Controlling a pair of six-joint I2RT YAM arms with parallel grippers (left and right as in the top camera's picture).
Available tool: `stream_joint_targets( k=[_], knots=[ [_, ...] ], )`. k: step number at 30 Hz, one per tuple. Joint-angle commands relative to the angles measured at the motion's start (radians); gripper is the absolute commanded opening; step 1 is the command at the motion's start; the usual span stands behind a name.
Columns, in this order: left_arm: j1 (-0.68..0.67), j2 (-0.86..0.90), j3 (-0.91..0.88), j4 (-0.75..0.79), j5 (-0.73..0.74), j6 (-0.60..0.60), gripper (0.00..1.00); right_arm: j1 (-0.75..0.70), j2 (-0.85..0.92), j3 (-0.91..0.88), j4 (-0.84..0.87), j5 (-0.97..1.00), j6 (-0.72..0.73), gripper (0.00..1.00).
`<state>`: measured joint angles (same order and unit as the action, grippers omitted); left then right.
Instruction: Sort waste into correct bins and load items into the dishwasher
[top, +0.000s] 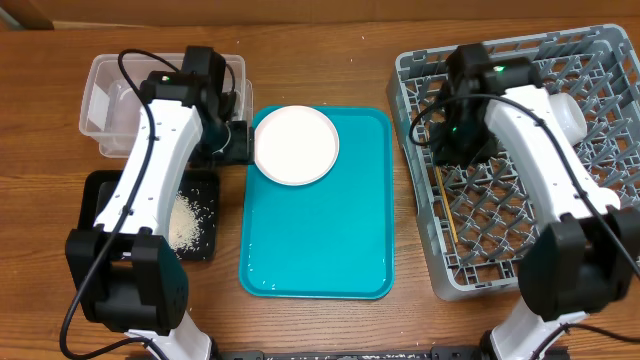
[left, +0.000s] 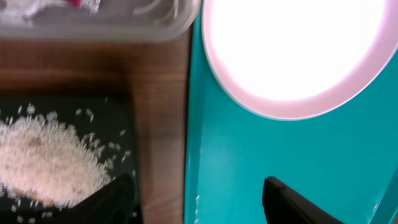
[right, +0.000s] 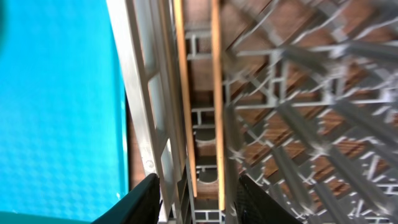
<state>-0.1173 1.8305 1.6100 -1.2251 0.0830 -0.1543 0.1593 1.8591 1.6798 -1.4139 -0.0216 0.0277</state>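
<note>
We see plate (top: 295, 145) on teal tray (top: 330, 250), tools open.
Overhead: rice (top: 185, 225) left of tray, rack (top: 600, 50) right. Left wrist: left tool (left: 193, 202) gaping, empty, at tray's left edge. Right wrist: right tool (right: 199, 196) open over chopsticks (right: 216, 93), ungripped.

From where I sit, this reads as a robotics lab bench dressed up as a kitchen. There is a plain wooden tabletop (top: 320, 60), with my left arm (top: 160, 150) and right arm (top: 545, 150) rising from its near edge, and a black cable (top: 130, 70) loops loose above the left one. The kitchenware looks staged: a grey dish rack (top: 610, 45), teal tray (top: 320, 230), clear tub (top: 100, 100) and black tray (top: 203, 192) are lined up side by side.
</note>
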Motion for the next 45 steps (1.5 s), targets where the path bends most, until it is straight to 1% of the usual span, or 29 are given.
stream_joint_targets(
  k=[1, 4, 8, 11, 15, 20, 24, 27, 30, 33, 39, 42, 43, 45],
  knots=[
    [-0.048, -0.03, -0.005, 0.049, 0.021, 0.011, 0.68, -0.06, -0.103, 0.068, 0.003, 0.001, 0.056, 0.42],
    [-0.098, -0.03, -0.005, 0.121, 0.017, 0.028, 0.7, -0.12, -0.148, 0.079, 0.006, -0.018, 0.059, 0.43],
    [-0.175, -0.024, -0.005, 0.236, -0.006, 0.027, 0.72, -0.22, -0.189, 0.079, -0.005, -0.056, 0.058, 0.56],
    [-0.223, -0.014, -0.005, 0.286, -0.031, 0.027, 0.72, -0.275, -0.189, 0.077, -0.024, -0.09, 0.055, 0.57],
    [-0.258, -0.013, -0.005, 0.282, -0.054, 0.027, 0.72, -0.305, -0.187, 0.074, -0.016, -0.173, 0.05, 0.58],
    [-0.243, -0.015, 0.0, 0.188, -0.06, 0.015, 0.7, -0.291, -0.187, 0.074, 0.021, -0.241, 0.051, 0.59],
    [-0.195, -0.034, 0.008, 0.101, -0.064, -0.043, 0.71, -0.245, -0.187, 0.074, 0.089, -0.323, 0.052, 0.63],
    [-0.134, -0.079, 0.008, 0.075, -0.06, -0.071, 0.72, -0.189, -0.186, 0.074, 0.16, -0.364, 0.056, 0.67],
    [-0.056, -0.146, 0.008, 0.065, -0.04, -0.071, 0.72, -0.109, -0.178, 0.074, 0.241, -0.369, 0.084, 0.71],
    [0.039, -0.219, 0.008, 0.045, -0.03, -0.071, 0.77, -0.023, -0.15, 0.074, 0.328, -0.364, 0.126, 0.72],
    [0.236, -0.308, 0.008, -0.039, -0.031, -0.071, 0.93, 0.145, -0.027, 0.074, 0.456, -0.325, 0.218, 0.72],
    [0.306, -0.311, 0.008, -0.075, -0.031, -0.071, 0.97, 0.225, 0.06, 0.074, 0.485, -0.283, 0.243, 0.72],
    [0.322, -0.31, 0.008, -0.084, -0.03, -0.071, 0.99, 0.253, 0.093, 0.074, 0.489, -0.254, 0.243, 0.72],
    [0.343, -0.31, 0.008, -0.094, -0.03, -0.071, 1.0, 0.295, 0.154, 0.074, 0.489, -0.165, 0.297, 0.72]
  ],
)
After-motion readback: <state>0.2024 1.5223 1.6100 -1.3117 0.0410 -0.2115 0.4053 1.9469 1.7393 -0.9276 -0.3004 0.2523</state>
